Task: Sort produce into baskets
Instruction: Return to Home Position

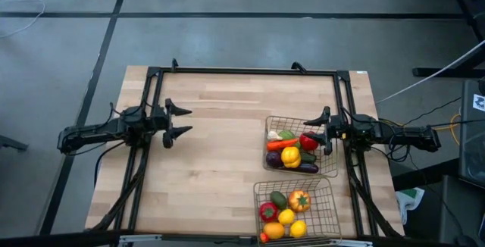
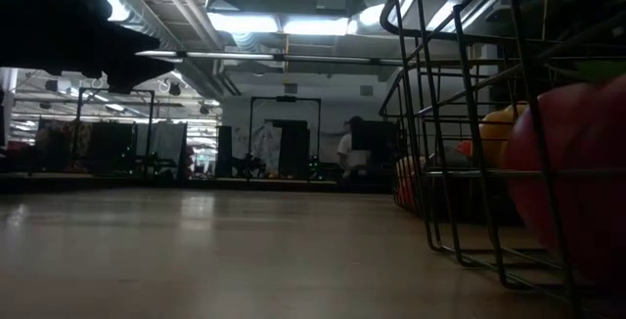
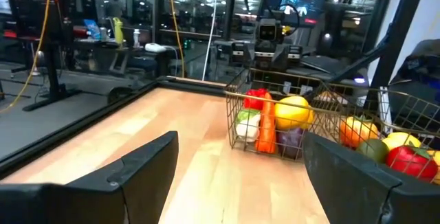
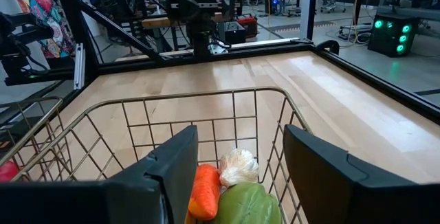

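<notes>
Left gripper [image 1: 184, 122]: fingers spread, empty, over bare table [image 1: 220, 171], left side.
Right gripper [image 1: 313, 132]: fingers spread, empty, above the far basket [image 1: 267, 128].
Produce [image 1: 290, 156]: split between far basket and near basket [image 1: 257, 201] — right side.

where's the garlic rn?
High view: the garlic lies in the upper wire basket on the right side of the table, in that basket's top-left corner, right beside the carrot.
</notes>
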{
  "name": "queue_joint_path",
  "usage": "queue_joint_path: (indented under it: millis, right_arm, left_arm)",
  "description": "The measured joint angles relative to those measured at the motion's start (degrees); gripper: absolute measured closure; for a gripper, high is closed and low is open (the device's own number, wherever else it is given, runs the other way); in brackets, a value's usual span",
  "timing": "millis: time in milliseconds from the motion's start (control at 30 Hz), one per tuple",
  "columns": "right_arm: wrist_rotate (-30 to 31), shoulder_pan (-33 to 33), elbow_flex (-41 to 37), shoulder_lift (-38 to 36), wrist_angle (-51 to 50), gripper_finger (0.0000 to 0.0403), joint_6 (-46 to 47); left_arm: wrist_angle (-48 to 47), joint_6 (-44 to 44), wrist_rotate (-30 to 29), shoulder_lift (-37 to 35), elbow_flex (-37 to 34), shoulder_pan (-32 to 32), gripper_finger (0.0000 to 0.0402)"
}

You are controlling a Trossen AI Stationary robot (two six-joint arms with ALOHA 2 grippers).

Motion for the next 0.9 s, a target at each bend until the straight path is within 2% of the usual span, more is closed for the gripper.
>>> queue_joint_path:
  millis: [900]
  right_arm:
    - [0.0,0.0,0.0,0.0,0.0,0.0189,0.0]
  left_arm:
    - [0.0,-1.4,-0.1,0.1,0.0,0.0,0.0096]
